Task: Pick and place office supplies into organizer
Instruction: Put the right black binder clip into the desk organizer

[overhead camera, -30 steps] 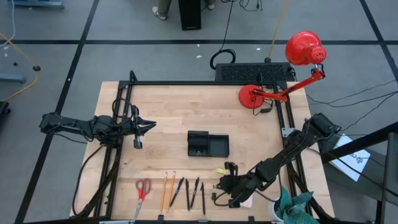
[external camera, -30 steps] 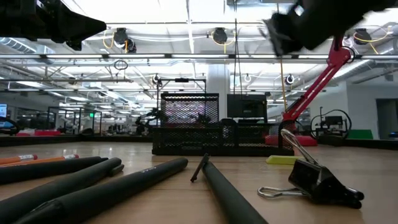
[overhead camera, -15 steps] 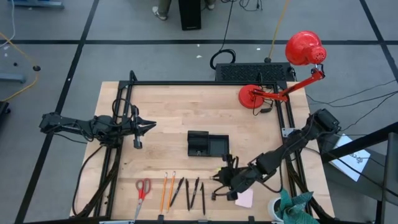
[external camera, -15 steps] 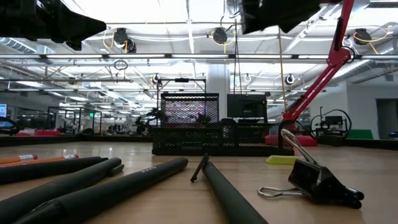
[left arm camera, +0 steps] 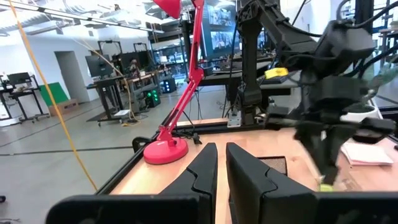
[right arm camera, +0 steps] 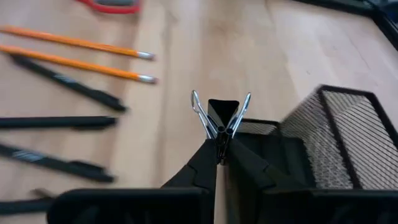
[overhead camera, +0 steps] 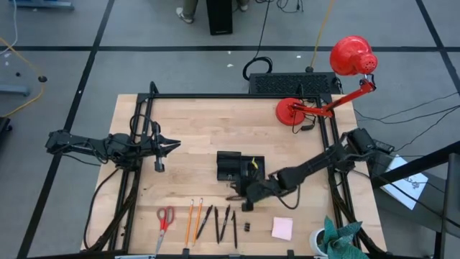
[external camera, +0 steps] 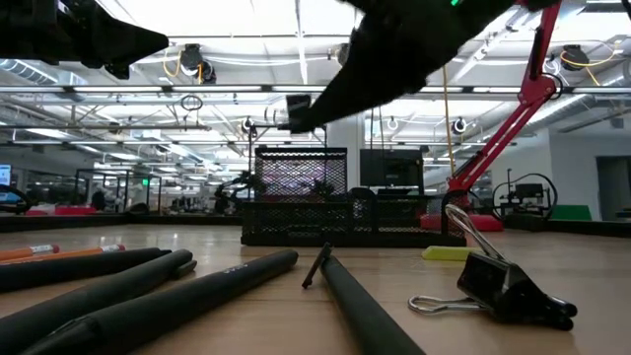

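Bare middle, crowded near edge

The table [overhead camera: 194, 126] lies bare around the organizer [overhead camera: 240, 167]; pens [overhead camera: 224, 223] and pencils [overhead camera: 192, 218] line its near edge, the lamp [overhead camera: 293, 111] probably crowds the far right corner.

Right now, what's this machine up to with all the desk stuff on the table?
It is tidying office supplies into the black mesh organizer. The right gripper has its fingers shut on a binder clip and holds it by the organizer's near edge. The left gripper waits over the table's left side. The scissors, pencils, pens, another binder clip and the pink sticky notes lie on the table.
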